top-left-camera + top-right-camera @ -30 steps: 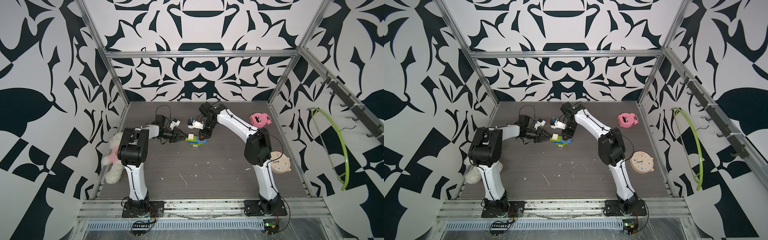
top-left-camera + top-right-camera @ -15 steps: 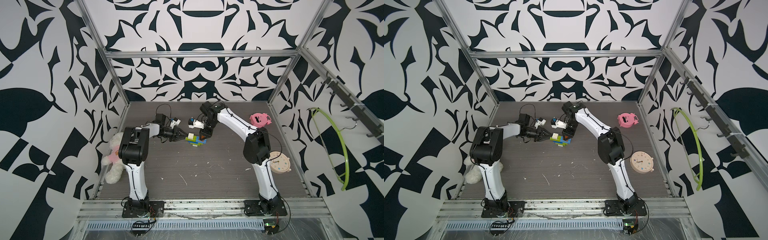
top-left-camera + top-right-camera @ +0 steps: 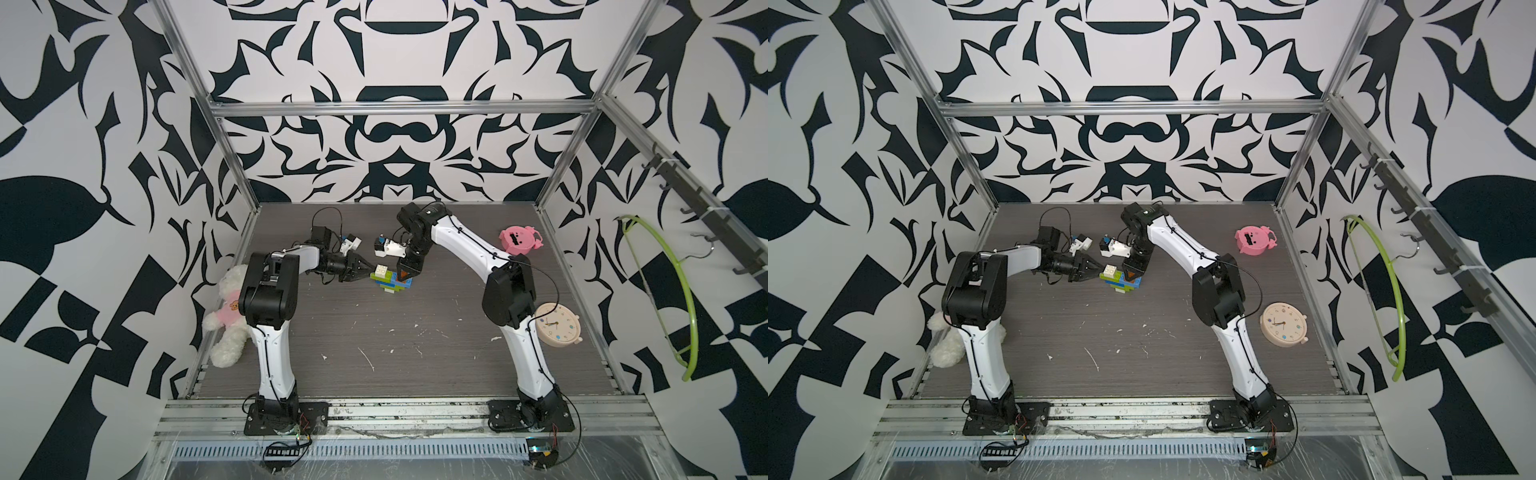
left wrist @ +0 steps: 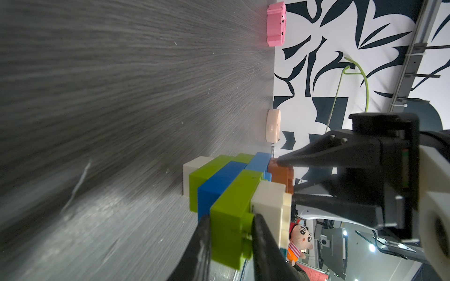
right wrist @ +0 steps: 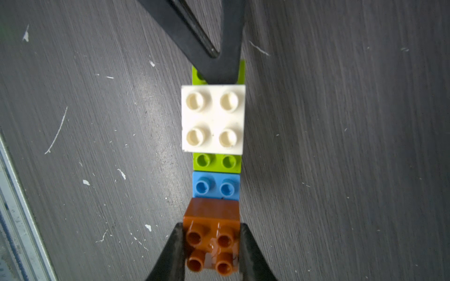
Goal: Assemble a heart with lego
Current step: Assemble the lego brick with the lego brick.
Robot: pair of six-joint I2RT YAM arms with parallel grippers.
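In both top views the heart [image 3: 392,280] [image 3: 1121,280] stands on the table [image 3: 415,332] toward the back, between the two arms. Your left gripper [image 3: 368,272] comes in level from the side and meets its end. Your right gripper [image 3: 405,274] points straight down onto its other end.

In the left wrist view, the left gripper [image 4: 230,217] pinches the end of the lime green brick [image 4: 233,194] just under the white brick [image 4: 267,199]. Treat this as your anchor: hold the clamp firm and level so the stack cannot slide or tip when force comes from above. Beyond it, the orange brick [image 4: 281,175] sits in the top layer against the blue. Whether it is fully seated you cannot tell from here.

In the right wrist view, the right gripper [image 5: 211,228] pinches the orange brick [image 5: 211,240] by its two sides, next to the blue brick [image 5: 216,185]. One orange side face shows, so it may be tilted. Square its edges to the row of blue, green and white [image 5: 213,119], then push straight down, not sideways. A skewed push would likely jam the studs or pry the lower bricks apart. Let go only once it looks flush with its neighbours.
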